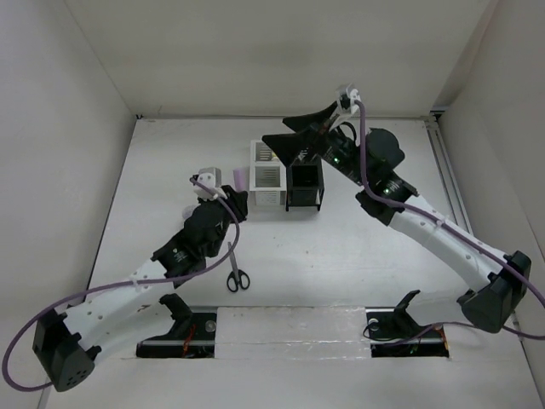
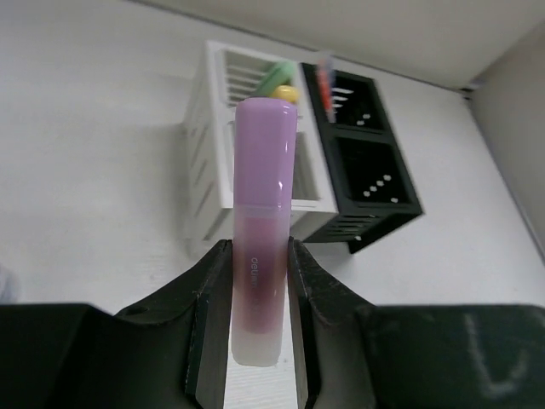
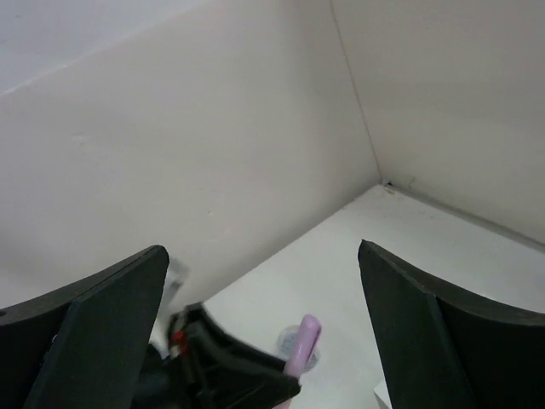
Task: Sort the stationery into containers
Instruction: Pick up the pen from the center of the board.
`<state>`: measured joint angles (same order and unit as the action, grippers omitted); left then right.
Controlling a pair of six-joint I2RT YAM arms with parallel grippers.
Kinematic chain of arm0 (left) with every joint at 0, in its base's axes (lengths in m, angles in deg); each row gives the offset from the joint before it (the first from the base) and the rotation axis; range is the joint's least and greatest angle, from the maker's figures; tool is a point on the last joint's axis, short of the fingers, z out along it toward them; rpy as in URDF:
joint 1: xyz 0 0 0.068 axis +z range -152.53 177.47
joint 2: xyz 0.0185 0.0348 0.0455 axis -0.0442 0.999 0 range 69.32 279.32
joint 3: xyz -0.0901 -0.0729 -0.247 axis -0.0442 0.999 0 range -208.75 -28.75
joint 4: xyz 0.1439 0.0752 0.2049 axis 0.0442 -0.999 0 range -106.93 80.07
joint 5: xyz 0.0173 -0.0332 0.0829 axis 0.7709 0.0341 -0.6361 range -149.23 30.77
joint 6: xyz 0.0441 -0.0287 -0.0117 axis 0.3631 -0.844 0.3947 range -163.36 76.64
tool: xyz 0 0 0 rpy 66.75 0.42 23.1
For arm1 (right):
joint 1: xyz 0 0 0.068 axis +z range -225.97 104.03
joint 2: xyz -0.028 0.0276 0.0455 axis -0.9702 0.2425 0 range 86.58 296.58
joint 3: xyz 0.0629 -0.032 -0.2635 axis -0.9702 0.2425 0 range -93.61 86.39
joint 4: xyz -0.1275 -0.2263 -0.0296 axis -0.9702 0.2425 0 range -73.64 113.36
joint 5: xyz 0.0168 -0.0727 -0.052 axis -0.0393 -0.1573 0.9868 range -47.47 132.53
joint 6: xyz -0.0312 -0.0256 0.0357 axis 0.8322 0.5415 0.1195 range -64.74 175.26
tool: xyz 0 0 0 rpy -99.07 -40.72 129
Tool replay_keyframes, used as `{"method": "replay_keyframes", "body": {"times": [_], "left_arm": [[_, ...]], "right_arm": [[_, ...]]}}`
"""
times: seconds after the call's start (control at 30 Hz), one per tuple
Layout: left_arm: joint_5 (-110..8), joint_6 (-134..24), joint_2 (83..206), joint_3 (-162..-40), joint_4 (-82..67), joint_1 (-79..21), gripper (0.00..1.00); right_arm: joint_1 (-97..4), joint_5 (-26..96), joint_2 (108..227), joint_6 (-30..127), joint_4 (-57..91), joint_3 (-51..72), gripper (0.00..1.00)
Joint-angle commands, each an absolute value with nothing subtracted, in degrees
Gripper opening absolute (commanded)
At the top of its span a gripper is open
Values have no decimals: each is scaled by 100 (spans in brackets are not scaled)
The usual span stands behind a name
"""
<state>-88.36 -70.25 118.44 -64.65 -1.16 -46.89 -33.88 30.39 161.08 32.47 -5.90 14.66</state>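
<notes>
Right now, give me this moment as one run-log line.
left gripper: shut on pink highlighter | right gripper: open, empty | scissors: on table

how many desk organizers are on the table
2: the white organizer mid-table, and the black organizer right beside it on its right, partly under the right arm in the top view. No others show.

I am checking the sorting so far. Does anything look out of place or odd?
Only the scissors and a clear round item: they lie on the table beside the left arm, apart from the white organizer and the black organizer. Nothing looks spilled or damaged.
</notes>
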Motion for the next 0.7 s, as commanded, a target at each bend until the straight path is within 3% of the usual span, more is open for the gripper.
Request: {"method": "replay_keyframes", "body": {"times": [0.0,0.27,0.67], "left_arm": [[-9122,-6166,11415,-6172,956,-5253,0],[-9763,-5470,11361,-6039,1555,-6352,0],[-9825,-5092,11809,-6259,1802,-6423,0]], "right_arm": [[-3299,3594,16496,2968,791,703,99],[-3097,4033,16937,2968,1477,526,90],[-2851,3814,16885,3021,1478,1106,79]]}}
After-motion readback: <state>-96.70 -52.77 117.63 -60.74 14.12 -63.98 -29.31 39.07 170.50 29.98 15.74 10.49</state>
